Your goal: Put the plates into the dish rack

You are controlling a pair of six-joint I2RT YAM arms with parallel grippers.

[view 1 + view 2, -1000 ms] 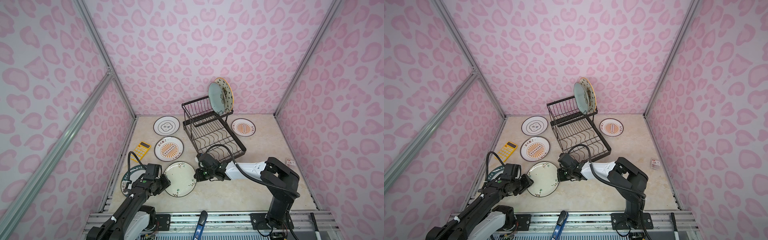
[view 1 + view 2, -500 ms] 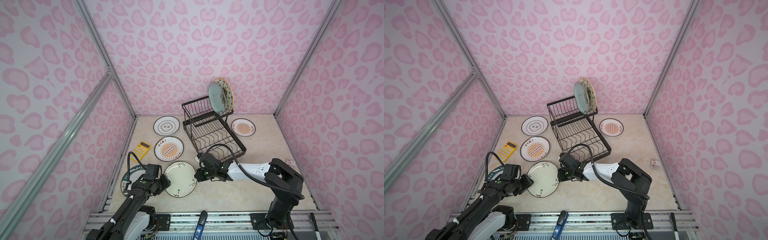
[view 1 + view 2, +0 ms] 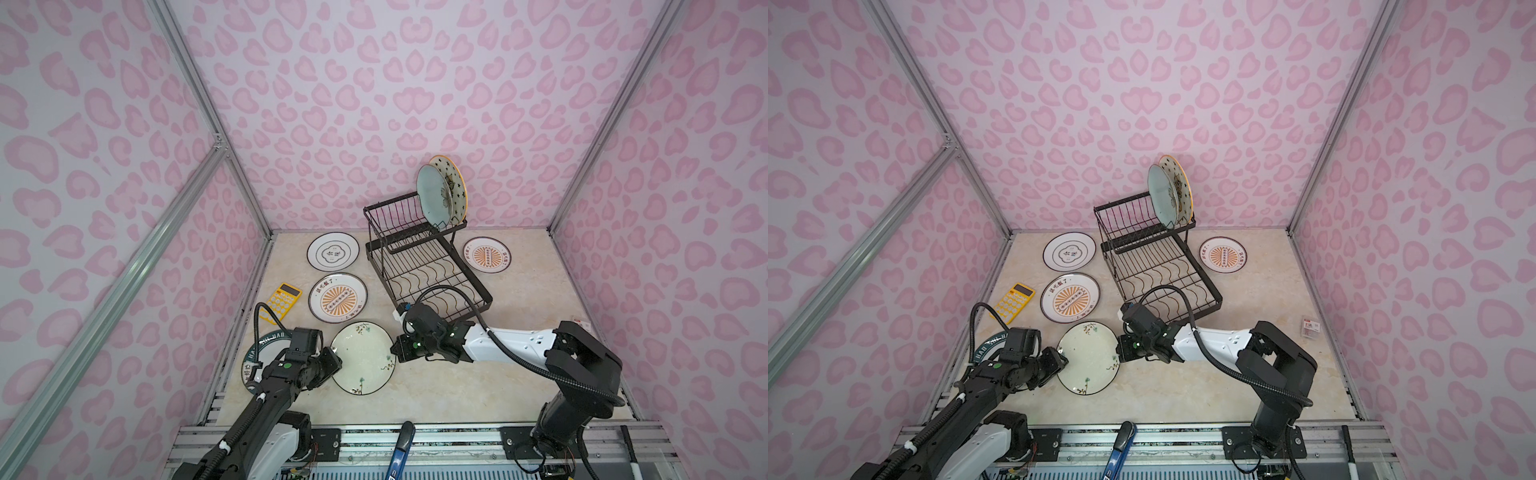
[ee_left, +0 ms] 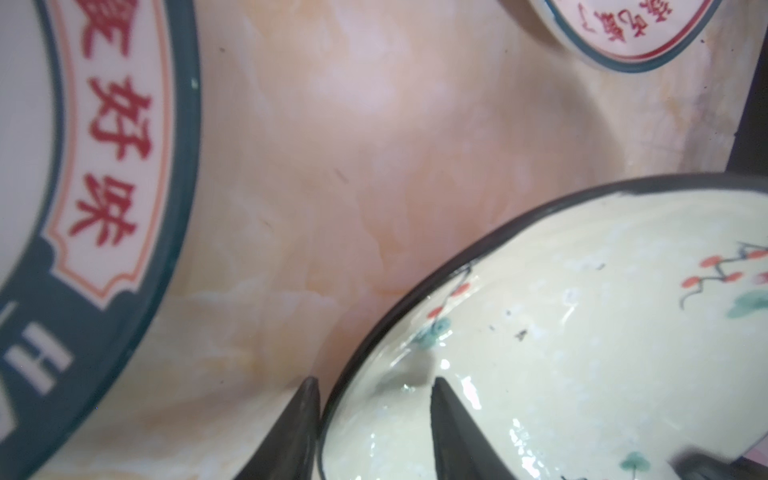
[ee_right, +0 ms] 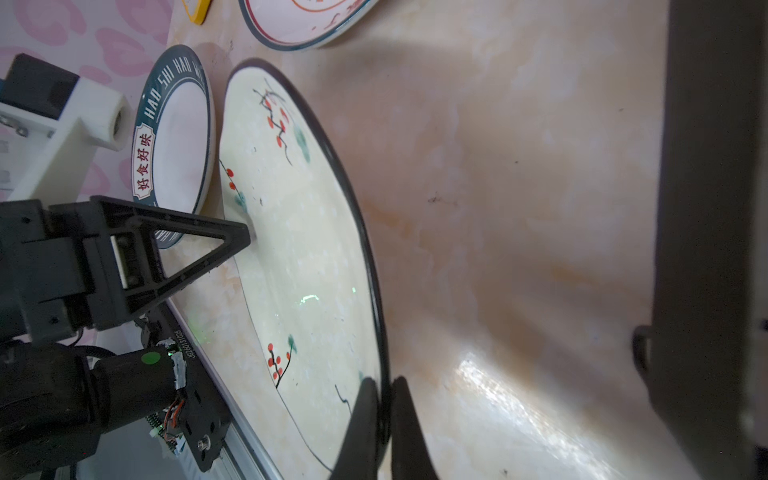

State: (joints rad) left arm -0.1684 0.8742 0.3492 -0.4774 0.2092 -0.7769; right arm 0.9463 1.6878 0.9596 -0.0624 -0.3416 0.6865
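Cream floral plate (image 3: 363, 357) tilted between both tools, right side raised off table. Right tool (image 5: 384, 386) pinches its rim; left tool (image 4: 374, 386) spread, straddling the opposite rim. Dish rack (image 3: 428, 274) just beyond right tool

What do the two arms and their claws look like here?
Left arm: mostly black links, green dot sticker, ribbed black cable. Right arm: white forearm shell, black joints, looping black hose. Left claw and right claw: black fingers tapering to points; the left's are open triangular frames.
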